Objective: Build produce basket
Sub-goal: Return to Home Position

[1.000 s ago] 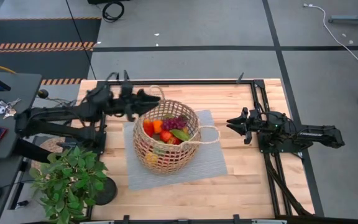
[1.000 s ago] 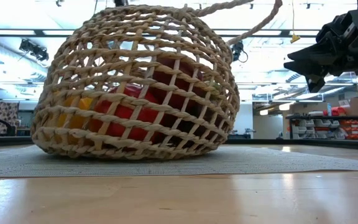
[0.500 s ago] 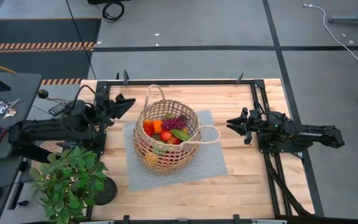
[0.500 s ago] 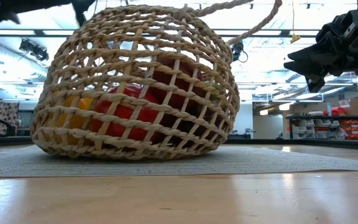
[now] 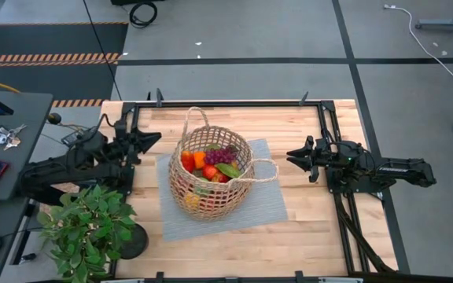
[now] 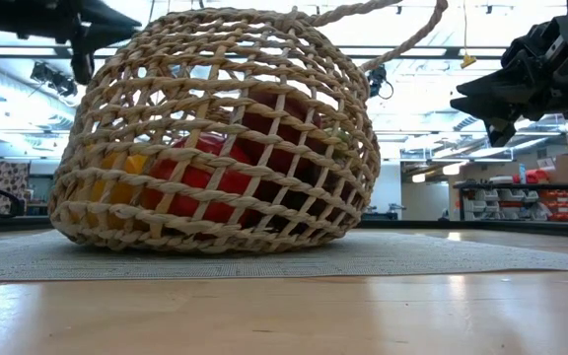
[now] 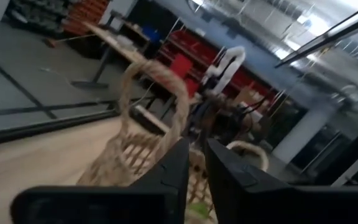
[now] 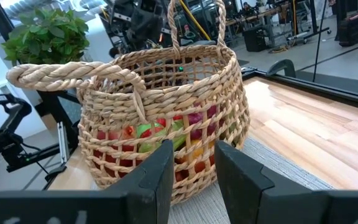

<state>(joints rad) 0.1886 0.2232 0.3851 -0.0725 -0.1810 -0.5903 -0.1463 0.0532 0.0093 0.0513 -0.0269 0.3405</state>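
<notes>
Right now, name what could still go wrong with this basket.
The basket sits tilted on the mat, so it might tip and spill the produce. One loop handle sticks out toward the right gripper, the other stands near the left gripper; either might snag.

One camera looks straight down on the desk [image 5: 305, 228]; another sits level, close to the basket [image 6: 215, 138], which both wrist views share.

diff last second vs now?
The left gripper pulled back from the basket's far-left rim toward its own side of the table, holding nothing, its fingers closing. Basket, produce, mat and the right gripper, partly open beside the basket, stayed put.
</notes>
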